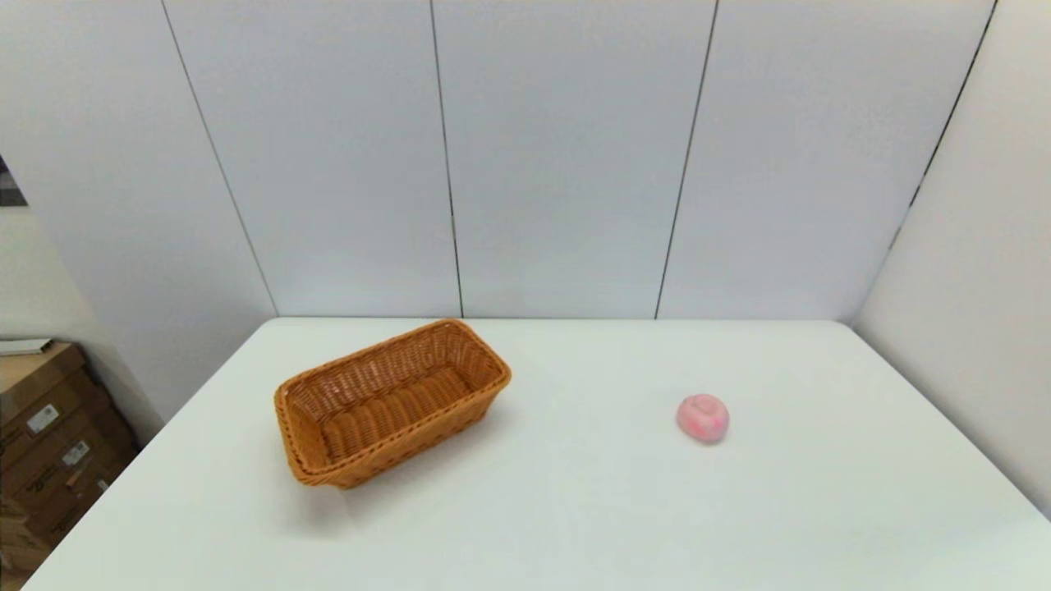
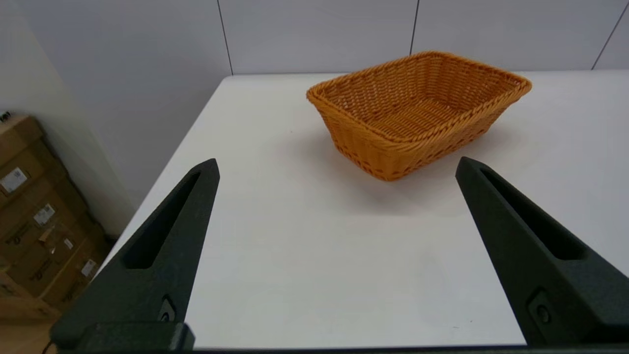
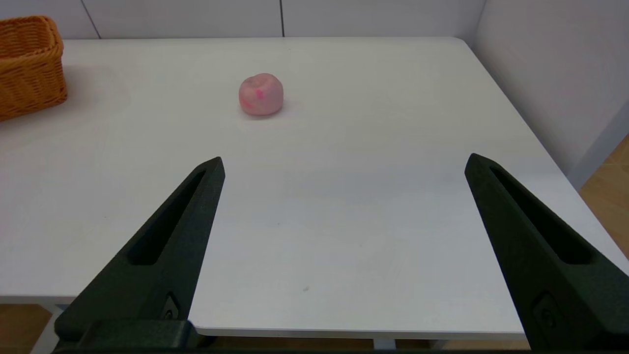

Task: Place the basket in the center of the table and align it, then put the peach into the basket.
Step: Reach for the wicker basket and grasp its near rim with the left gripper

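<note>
An orange-brown wicker basket [image 1: 391, 402] sits empty on the white table [image 1: 575, 509], left of the middle and turned at an angle to the table's edges. The pink peach [image 1: 703, 418] rests on the table to the right of the middle, well apart from the basket. Neither arm shows in the head view. In the left wrist view my left gripper [image 2: 336, 164] is open near the table's front edge, with the basket [image 2: 417, 110] ahead of it. In the right wrist view my right gripper [image 3: 344, 162] is open, short of the peach [image 3: 261, 94].
Stacked cardboard boxes [image 1: 49, 435] stand on the floor off the table's left side. Grey wall panels [image 1: 566, 156] rise behind the table and along its right side. The basket's end [image 3: 29, 64] shows in the right wrist view.
</note>
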